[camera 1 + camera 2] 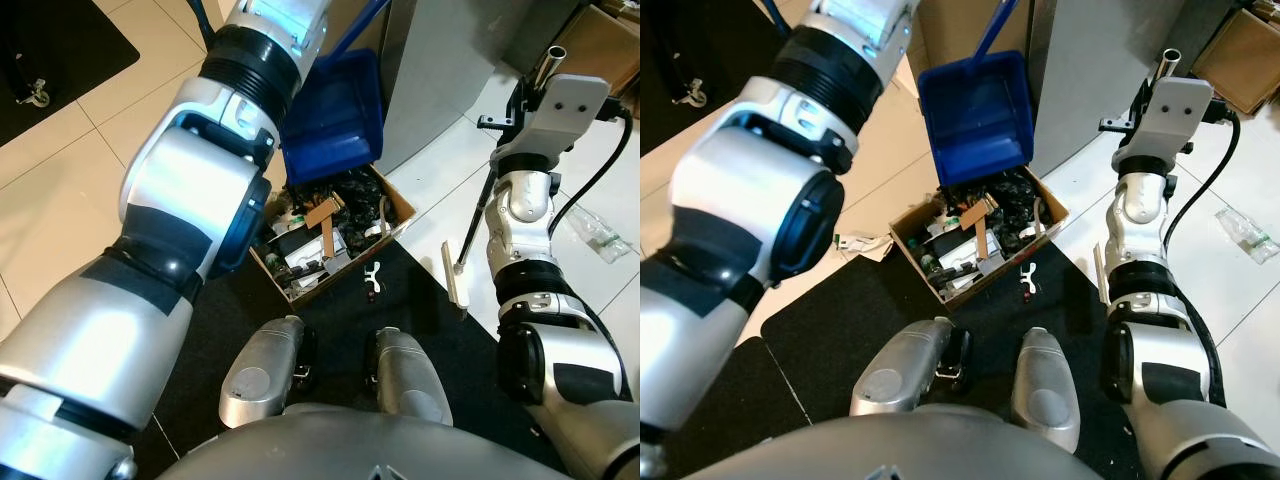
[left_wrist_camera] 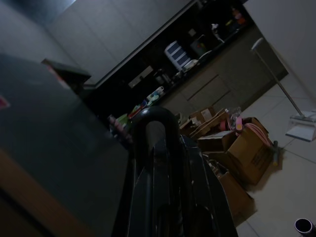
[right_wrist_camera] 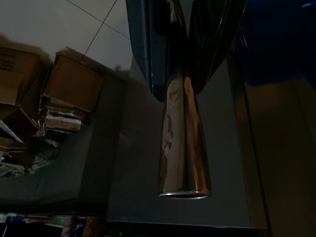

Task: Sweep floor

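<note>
A blue dustpan (image 1: 335,115) hangs tilted, its mouth down over an open cardboard box (image 1: 335,235) full of dark rubbish and scraps. Its blue handle (image 1: 995,25) runs up toward my raised left arm (image 1: 200,200). In the left wrist view my left gripper (image 2: 160,163) is closed around a dark bar, apparently that handle. My right gripper (image 3: 185,74) is shut on the broom's shiny metal pole (image 3: 183,148), near its top end (image 1: 552,58). The pole slants down to the white broom head (image 1: 455,278) at the mat's edge.
The box stands at the edge of a black mat (image 1: 330,330), where a small white scrap (image 1: 373,277) lies. A grey cabinet (image 1: 440,70) rises behind the dustpan. A clear plastic wrapper (image 1: 600,235) lies on the tiles at right. Cardboard boxes (image 1: 605,40) stand far right.
</note>
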{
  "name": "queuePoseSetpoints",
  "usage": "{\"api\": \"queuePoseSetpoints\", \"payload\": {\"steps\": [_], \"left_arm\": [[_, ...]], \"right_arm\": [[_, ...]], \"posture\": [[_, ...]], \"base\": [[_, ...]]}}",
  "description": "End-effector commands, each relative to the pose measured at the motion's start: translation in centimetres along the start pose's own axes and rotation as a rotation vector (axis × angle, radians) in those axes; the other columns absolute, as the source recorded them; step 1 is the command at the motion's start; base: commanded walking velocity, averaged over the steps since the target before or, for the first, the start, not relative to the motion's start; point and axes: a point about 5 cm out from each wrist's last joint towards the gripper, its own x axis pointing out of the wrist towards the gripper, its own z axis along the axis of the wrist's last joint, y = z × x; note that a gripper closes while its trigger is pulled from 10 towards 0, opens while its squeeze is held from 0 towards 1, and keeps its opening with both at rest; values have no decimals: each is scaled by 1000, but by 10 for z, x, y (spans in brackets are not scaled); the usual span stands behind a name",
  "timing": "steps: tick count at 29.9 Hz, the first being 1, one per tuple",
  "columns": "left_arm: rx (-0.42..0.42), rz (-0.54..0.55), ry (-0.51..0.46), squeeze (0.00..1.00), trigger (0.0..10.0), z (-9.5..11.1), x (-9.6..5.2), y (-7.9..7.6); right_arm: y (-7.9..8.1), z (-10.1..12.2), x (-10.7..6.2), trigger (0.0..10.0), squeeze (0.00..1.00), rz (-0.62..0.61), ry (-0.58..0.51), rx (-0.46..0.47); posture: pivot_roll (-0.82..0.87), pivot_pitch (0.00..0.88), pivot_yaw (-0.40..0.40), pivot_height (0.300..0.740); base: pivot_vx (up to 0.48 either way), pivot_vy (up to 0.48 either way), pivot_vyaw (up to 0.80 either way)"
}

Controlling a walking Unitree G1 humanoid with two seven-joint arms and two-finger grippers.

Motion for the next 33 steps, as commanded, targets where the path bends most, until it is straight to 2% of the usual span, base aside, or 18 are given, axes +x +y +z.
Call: {"api": "queuePoseSetpoints", "payload": {"steps": [1,3,7,10,12,13,14,15,17,19,20,21,23,24,26,28,32,33], "left_arm": [[42,8,-28,0,10000,9,0,9],[0,113,-36,0,10000,13,-5,27],[-13,153,-43,0,10000,15,-7,34],[-58,356,-85,0,10000,27,-26,73],[-58,356,-85,0,10000,27,-26,73],[-63,430,-93,0,10000,31,-38,87],[-63,430,-93,0,10000,31,-38,87],[-47,521,-33,0,10000,25,-57,99],[-46,639,53,0,10000,13,-84,108],[-46,639,53,0,10000,13,-84,108],[-64,691,95,0,10000,4,-98,108],[-64,691,95,0,10000,4,-98,108],[-122,800,160,0,10000,-10,-126,104],[-133,823,175,0,10000,-13,-132,103],[-151,861,183,0,10000,-14,-139,101],[-151,861,183,0,10000,-14,-139,101],[-221,982,196,0,10000,-10,-161,97],[-221,982,196,0,10000,-10,-161,97]], "right_arm": [[5,7,3,10000,0,13,-39,4],[5,7,3,10000,0,12,-41,9],[4,7,3,10000,0,11,-43,11],[4,10,4,10000,0,15,-53,31],[4,10,4,10000,0,15,-53,31],[4,13,6,10000,0,22,-63,28],[4,13,6,10000,0,22,-63,28],[2,19,11,10000,0,24,-81,20],[-2,29,17,10000,0,21,-113,14],[-2,29,17,10000,0,21,-113,14],[-4,35,21,10000,0,10,-129,24],[-4,35,21,10000,0,10,-129,24],[-6,42,27,10000,0,-8,-144,56],[-7,43,28,10000,0,-12,-145,63],[-5,41,28,10000,0,-9,-130,75],[-5,41,28,10000,0,-9,-130,75],[3,34,26,10000,0,26,-84,95],[3,34,26,10000,0,26,-84,95]], "posture": [[153,0,93,740],[144,0,96,740],[144,0,96,740],[151,0,79,740],[151,0,79,740],[153,0,73,740],[153,0,73,740],[160,0,59,740],[166,0,48,740],[166,0,48,740],[170,0,39,740],[170,0,39,740],[181,0,24,740],[181,0,24,740],[190,0,9,740],[190,0,9,740],[194,0,-10,740],[194,0,-10,740]], "base": [[0,0,0],[0,0,0],[0,0,0],[0,0,0],[0,0,0],[0,0,0],[0,0,0],[0,0,0],[0,0,0],[0,0,0],[0,0,0],[0,0,0],[0,0,0],[0,0,0],[0,0,0],[0,0,0],[0,0,0],[0,0,0]]}}
